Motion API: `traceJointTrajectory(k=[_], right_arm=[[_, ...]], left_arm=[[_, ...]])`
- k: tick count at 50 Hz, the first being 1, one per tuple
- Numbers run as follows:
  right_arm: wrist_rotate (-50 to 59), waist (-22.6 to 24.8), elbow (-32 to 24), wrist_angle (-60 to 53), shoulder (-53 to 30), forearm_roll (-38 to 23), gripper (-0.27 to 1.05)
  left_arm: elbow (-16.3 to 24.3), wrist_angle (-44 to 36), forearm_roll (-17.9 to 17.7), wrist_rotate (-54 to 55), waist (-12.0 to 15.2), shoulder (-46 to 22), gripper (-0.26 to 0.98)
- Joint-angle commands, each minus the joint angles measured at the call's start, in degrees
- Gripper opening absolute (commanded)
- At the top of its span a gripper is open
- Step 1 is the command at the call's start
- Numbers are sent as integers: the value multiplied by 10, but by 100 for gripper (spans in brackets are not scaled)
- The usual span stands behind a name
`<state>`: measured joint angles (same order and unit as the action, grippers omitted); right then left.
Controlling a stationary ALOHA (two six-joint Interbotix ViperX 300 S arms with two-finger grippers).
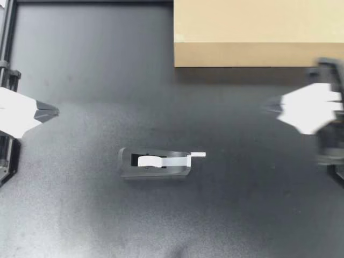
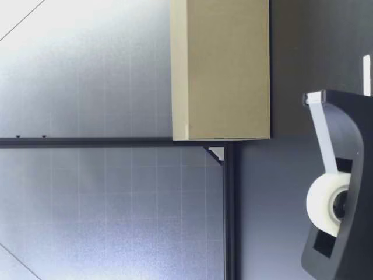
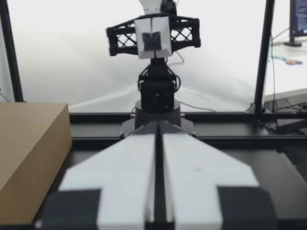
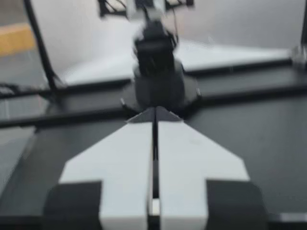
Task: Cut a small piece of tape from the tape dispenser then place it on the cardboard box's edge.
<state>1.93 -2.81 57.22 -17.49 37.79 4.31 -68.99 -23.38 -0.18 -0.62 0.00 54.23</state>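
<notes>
Your left gripper (image 1: pixel 54 112) and right gripper (image 1: pixel 267 106) are both clenched, empty, at 9 and 3. Dispenser (image 1: pixel 156 164) sits central, tape end (image 1: pixel 198 155) toward 3; box (image 1: pixel 258 32) at 1.

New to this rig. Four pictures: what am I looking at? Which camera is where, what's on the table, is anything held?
It is a table robot with two arms, each ending in a two-finger gripper. The top view looks straight down. The left gripper and right gripper sit at opposite sides of the black table, both shut and holding nothing. Roughly midway lies a black tape dispenser with a white tape end sticking out. A cardboard box sits apart from it, nearer the right arm. The low view is taken from table height, close to the dispenser, with the box behind it. Each wrist view looks along one arm's own closed fingers toward the opposite arm. The left wrist view also shows the box beside the gripper.
</notes>
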Motion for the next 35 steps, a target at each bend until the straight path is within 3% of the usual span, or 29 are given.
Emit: traceJointTrajectory(k=[1, 19, 35], right_arm=[[6, -8, -58, 29, -54, 4, -13], [34, -10, -248, 301, -278, 4, -13], [24, -10, -398, 589, -413, 4, -13]], left_arm=[[4, -7, 0, 2, -2, -5, -13], [-1, -6, 1, 1, -2, -7, -13], [-12, -7, 0, 6, -2, -10, -13]])
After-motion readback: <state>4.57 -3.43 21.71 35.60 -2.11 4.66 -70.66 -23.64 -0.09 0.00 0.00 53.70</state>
